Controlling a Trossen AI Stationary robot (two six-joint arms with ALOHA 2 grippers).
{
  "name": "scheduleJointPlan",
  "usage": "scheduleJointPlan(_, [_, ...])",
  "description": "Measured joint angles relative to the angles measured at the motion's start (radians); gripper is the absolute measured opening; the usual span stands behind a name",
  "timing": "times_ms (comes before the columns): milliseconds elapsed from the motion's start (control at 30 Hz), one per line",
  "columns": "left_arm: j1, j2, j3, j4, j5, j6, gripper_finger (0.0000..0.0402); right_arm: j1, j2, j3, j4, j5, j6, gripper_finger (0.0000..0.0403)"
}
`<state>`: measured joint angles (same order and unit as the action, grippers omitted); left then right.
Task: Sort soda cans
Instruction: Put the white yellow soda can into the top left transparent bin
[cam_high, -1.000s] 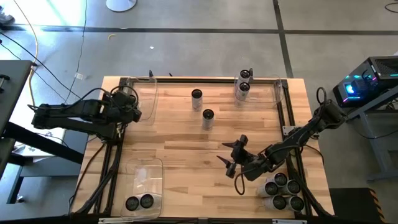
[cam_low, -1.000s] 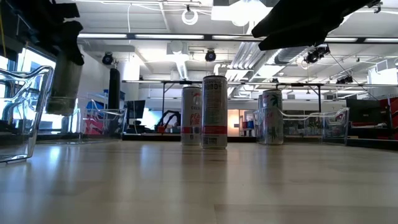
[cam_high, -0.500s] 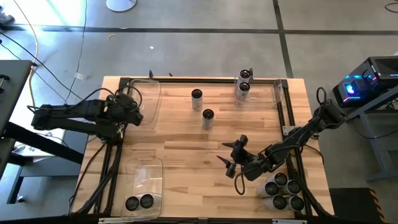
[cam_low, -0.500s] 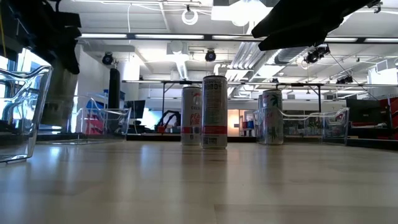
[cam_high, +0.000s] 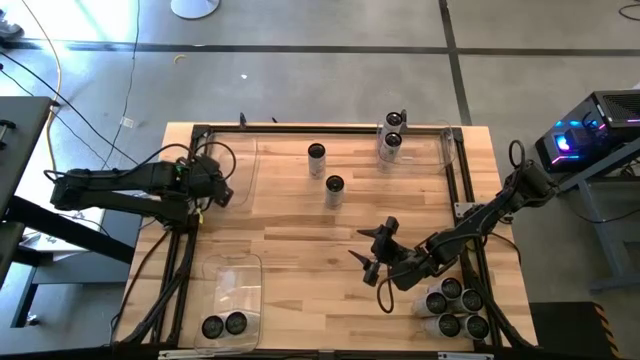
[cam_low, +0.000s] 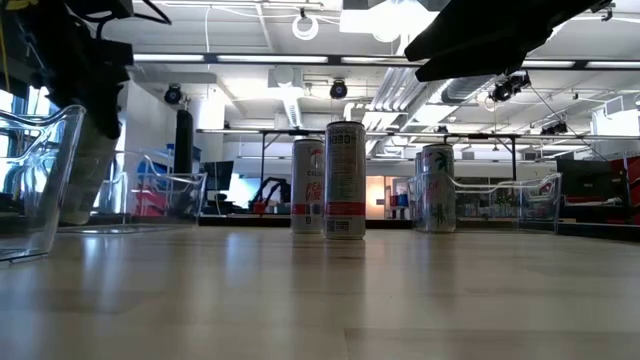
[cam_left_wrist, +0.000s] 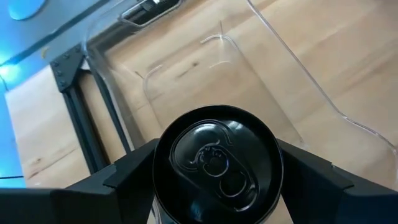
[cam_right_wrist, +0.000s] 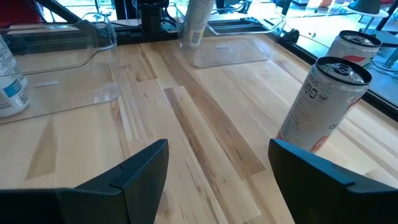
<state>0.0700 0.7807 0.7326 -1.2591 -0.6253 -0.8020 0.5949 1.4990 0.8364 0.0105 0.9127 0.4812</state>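
Two cans stand free on the wooden table (cam_high: 300, 215) near its middle: one (cam_high: 316, 153) closer to the far edge, the other (cam_high: 334, 186) just nearer the camera side, apart from each other. In the low view both read as tall slim cans standing upright.

Left gripper (cam_high: 212, 182): positioned over the clear bin (cam_high: 243, 150) at the table's far left corner. The left wrist view shows its fingers (cam_left_wrist: 118, 177) clamped on either side of a dark-topped can (cam_left_wrist: 217, 162), held tilted with the bin's clear floor below it. In the low view this can (cam_low: 88, 170) hangs low inside the bin walls; whether its base touches the bin floor cannot be told.

Right gripper (cam_high: 372, 252): held above bare table toward the near right, fingers spread wide and grasping nothing — the right wrist view confirms open wood between them, with a silvery can (cam_right_wrist: 323, 102) standing off to one side.

Remaining cans:
- Two cans (cam_high: 391, 135) stand in the clear bin (cam_high: 445, 145) at the far right corner, close together.
- Two dark-topped cans (cam_high: 224, 325) sit side by side in the clear bin (cam_high: 240, 270) at the near left corner.
- A cluster of dark-topped cans (cam_high: 455, 308) — five can be counted — stands at the near right corner, just beside the right arm.
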Motion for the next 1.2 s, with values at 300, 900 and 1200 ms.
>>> scheduleJointPlan(300, [0.000, 0.000, 0.000, 0.000, 0.038, 0.001, 0.0274, 0.000, 0.000, 0.000, -0.005, 0.000, 0.000, 0.0271])
scheduleJointPlan(900, [0.000, 0.000, 0.000, 0.003, 0.070, -0.007, 0.0274, 0.000, 0.000, 0.000, -0.011, 0.000, 0.000, 0.0271])
scheduleJointPlan(1200, [-0.001, -0.001, -0.042, 0.062, 0.047, -0.016, 0.0274, 0.000, 0.000, 0.000, -0.014, 0.000, 0.000, 0.0271])
